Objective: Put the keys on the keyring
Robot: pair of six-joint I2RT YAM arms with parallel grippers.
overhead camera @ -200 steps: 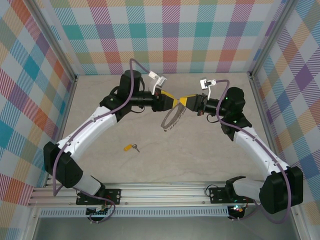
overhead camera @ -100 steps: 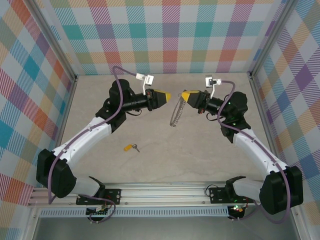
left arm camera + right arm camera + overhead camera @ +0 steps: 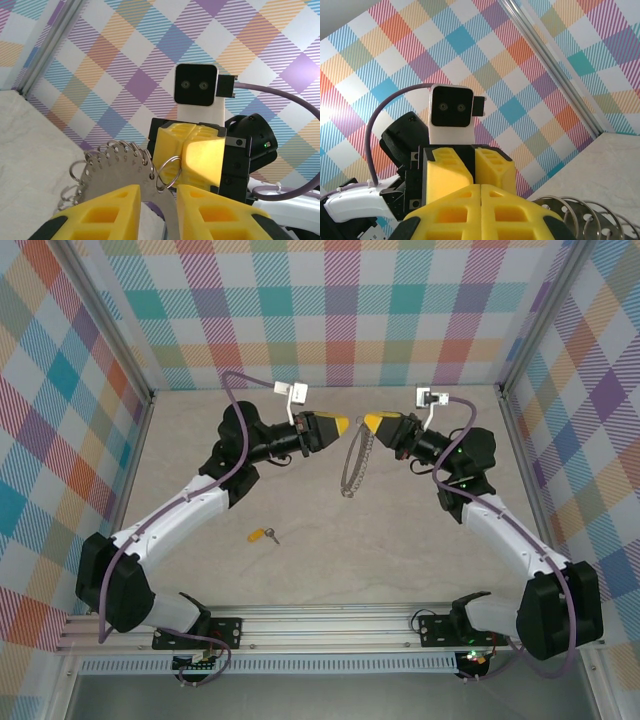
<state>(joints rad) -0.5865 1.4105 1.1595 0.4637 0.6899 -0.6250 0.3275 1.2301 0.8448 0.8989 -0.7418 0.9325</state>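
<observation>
Silvery keyring (image 3: 347, 485): hangs in the air over the far middle of the table (image 3: 400, 560). Its long axis is close to vertical, with the top end at the gripper tips and the lower end dangling free, drawn towards the near side in the overhead view.
Keyring build: in the left wrist view it is curved sheet metal with a row of holes along its edge and small wire loops threaded through them.
Key (image 3: 263, 534): lies flat on the table, left of centre and nearer the bases, well apart from the keyring and both grippers. Its long axis runs roughly left-right, with the yellow head to the left and the dark blade pointing right.
Right gripper (image 3: 370, 422): clenched, yellow fingers pressed together, with one wire loop of the keyring caught at the tips.
Left gripper (image 3: 343, 425): fingers parted by a narrow gap, with the keyring's sheet metal just beyond the fingertips.
Gripper relation: tip to tip, facing each other, just beside one another at the keyring's top end.
Left arm: reaches forward and inward from the near-left base, forearm raised, wrist pointing right.
Right arm: mirrors it from the near-right base, wrist pointing left.
</observation>
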